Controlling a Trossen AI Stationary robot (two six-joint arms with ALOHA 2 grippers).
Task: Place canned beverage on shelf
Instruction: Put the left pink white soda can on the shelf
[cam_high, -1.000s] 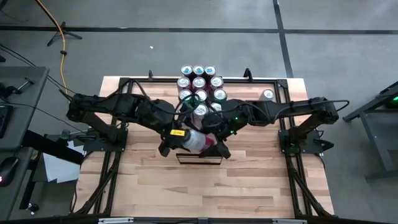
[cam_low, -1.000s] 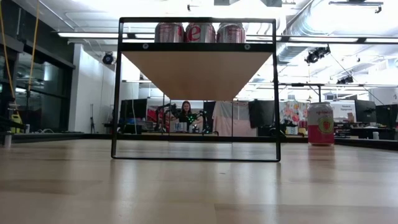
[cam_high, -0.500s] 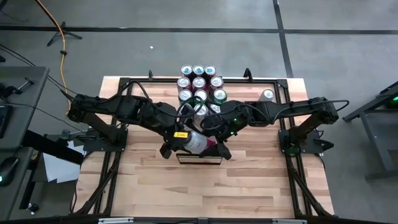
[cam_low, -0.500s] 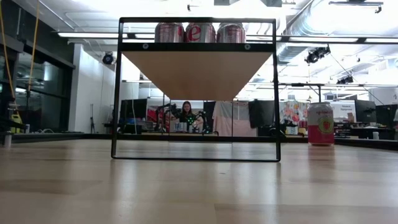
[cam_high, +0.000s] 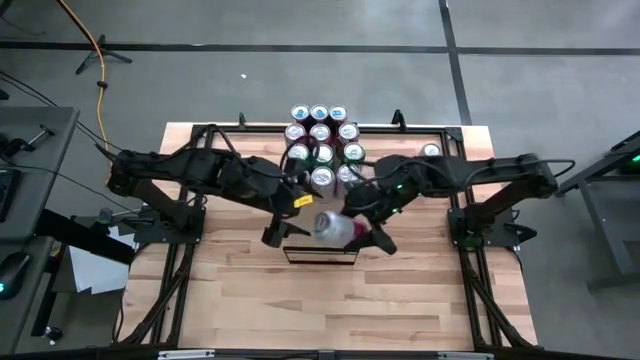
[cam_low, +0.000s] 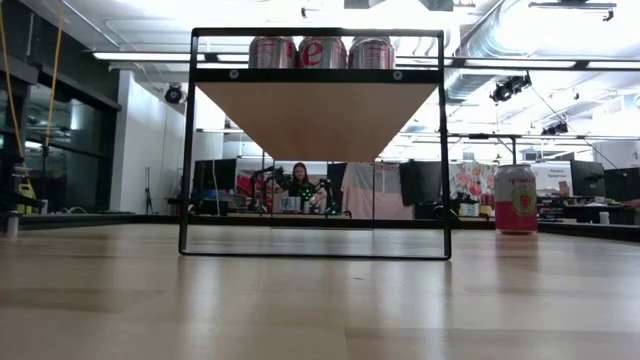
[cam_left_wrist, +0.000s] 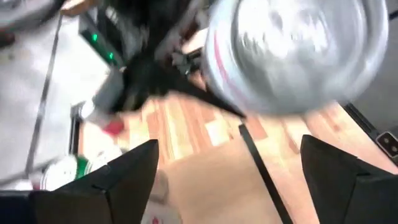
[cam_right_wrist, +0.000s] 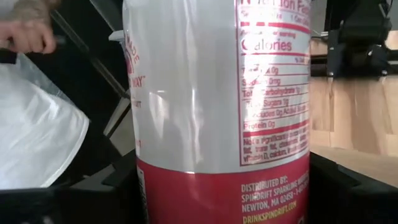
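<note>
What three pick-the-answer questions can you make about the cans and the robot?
1. Where does the lone can stand?
A. On the table, beside the shelf
B. On the floor
C. On top of another can

2. What colours are on the can held up in the air?
A. Blue and yellow
B. White and red
C. All green

3. Which gripper holds that can?
A. The left one
B. Neither
C. The right gripper

Answers:
1. A, since the low view shows it upright on the tabletop next to the shelf frame.
2. B, since the right wrist view shows a white body with a red band.
3. C, since the can sits between the right fingers, while the left gripper stands open, away from it.
</note>
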